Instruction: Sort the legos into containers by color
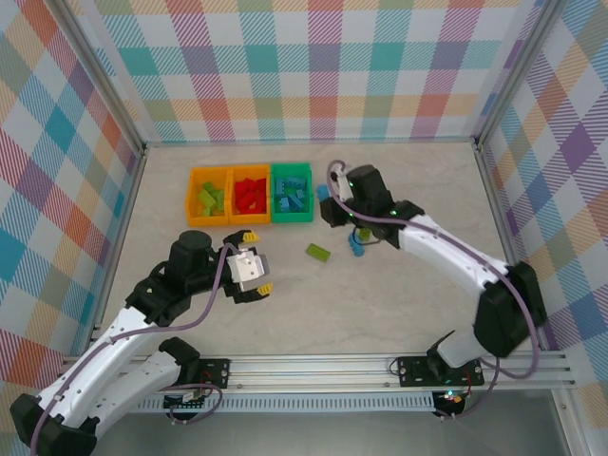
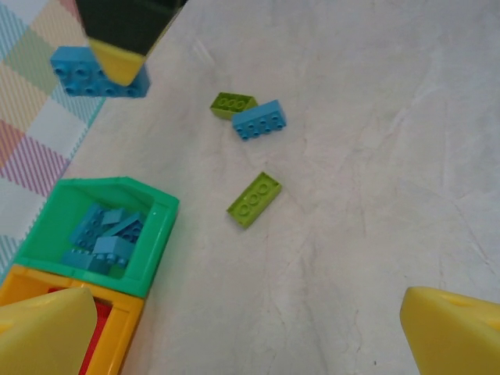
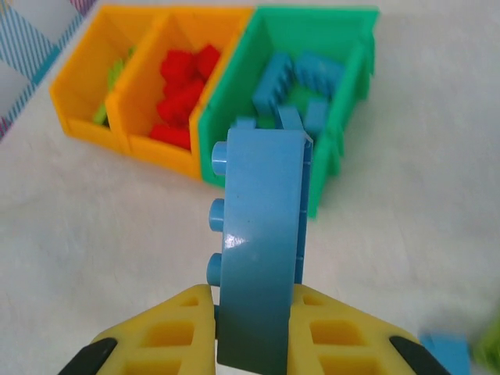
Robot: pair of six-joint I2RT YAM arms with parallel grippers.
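Observation:
Three bins stand in a row at the back. The left orange bin [image 1: 207, 222] holds lime green legos, the middle orange bin [image 1: 249, 222] red ones, and the green bin [image 1: 292, 220] light blue ones. My right gripper [image 3: 254, 305] is shut on a light blue brick [image 3: 262, 234], held upright just right of the green bin [image 3: 312, 16]. That same brick [image 2: 98, 74] appears in the left wrist view. My left gripper [image 2: 250, 336] is open and holds nothing, in front of the bins. On the table lie a lime brick [image 2: 255, 198], a blue brick [image 2: 259, 119] and another lime brick [image 2: 232, 104].
Checkered walls enclose the table on three sides. The loose bricks [image 1: 318, 252] lie in mid-table, between the two arms. My right arm [image 1: 446, 256] reaches diagonally from its base at the near right edge.

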